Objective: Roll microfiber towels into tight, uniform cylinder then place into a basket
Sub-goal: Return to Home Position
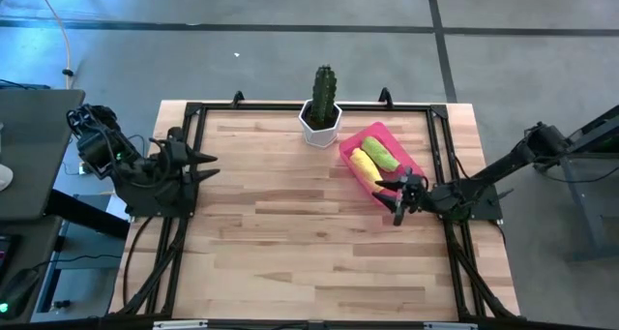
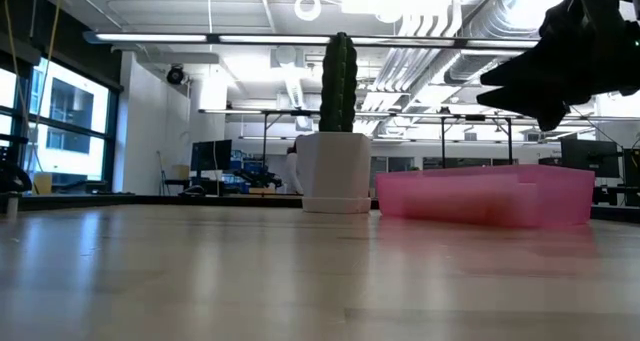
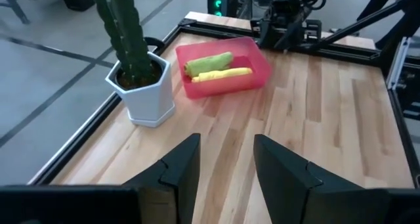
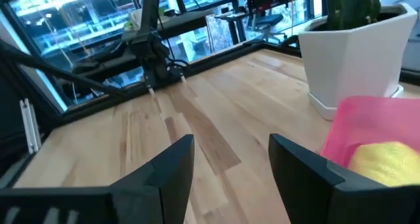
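Both microfiber towels are in the basket (image 3: 226,87): the yellow towel (image 1: 365,164) and the green towel (image 1: 378,153) lie rolled, side by side and touching. All you have left is to bring the arms home.

Your right gripper (image 4: 231,144) is the one to mind. It sits just beside the basket's corner nearest the right arm's base. Its fingers are spread and hold nothing, and the yellow roll shows just beyond one of them. In the low view it appears to hang higher than the basket's rim. Even so, lift a little more before you pull back, so neither finger can hook the pink wall or brush the yellow roll loose. Then retract straight away from the basket along the arm's own line. A sideways sweep could go toward the white cactus pot (image 1: 320,122), which stands near the basket's far corner. Leave the fingers spread as you go, because closing them this close to the basket could pinch cloth.

Your left gripper (image 3: 226,140) is well apart from the basket, across the table (image 1: 290,233) at its far edge. Its fingers are also spread and empty. It looks close to its rest pose, so it probably needs little or no correction.
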`<act>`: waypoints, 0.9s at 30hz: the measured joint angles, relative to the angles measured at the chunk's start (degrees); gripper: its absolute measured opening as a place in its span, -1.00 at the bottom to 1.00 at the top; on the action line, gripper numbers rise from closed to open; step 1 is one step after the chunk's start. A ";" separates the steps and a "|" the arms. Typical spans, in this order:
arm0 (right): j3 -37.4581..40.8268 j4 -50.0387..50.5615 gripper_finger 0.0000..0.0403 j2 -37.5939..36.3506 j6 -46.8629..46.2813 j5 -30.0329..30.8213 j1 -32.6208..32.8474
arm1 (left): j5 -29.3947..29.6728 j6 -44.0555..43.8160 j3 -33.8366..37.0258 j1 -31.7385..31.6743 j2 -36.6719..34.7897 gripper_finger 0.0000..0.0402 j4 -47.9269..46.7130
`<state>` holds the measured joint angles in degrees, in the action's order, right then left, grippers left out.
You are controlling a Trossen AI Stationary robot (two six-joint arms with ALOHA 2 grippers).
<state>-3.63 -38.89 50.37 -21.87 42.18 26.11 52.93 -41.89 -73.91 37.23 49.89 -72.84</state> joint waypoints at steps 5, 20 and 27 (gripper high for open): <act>0.08 -0.01 -0.07 -0.30 6.68 -0.42 0.00 | 0.00 -0.71 0.00 0.00 0.02 -0.35 -1.10; 0.08 14.20 -0.07 -0.28 0.60 4.32 -0.72 | 2.42 -8.99 1.58 -0.09 -1.49 -0.35 -3.93; 0.08 19.11 -0.07 -0.28 -3.09 4.33 -0.73 | 3.41 -18.85 14.98 -0.09 -5.27 -0.35 -3.01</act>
<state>-3.55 -19.77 50.09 -24.96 46.51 25.38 56.33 -60.75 -58.93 37.15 44.62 -75.86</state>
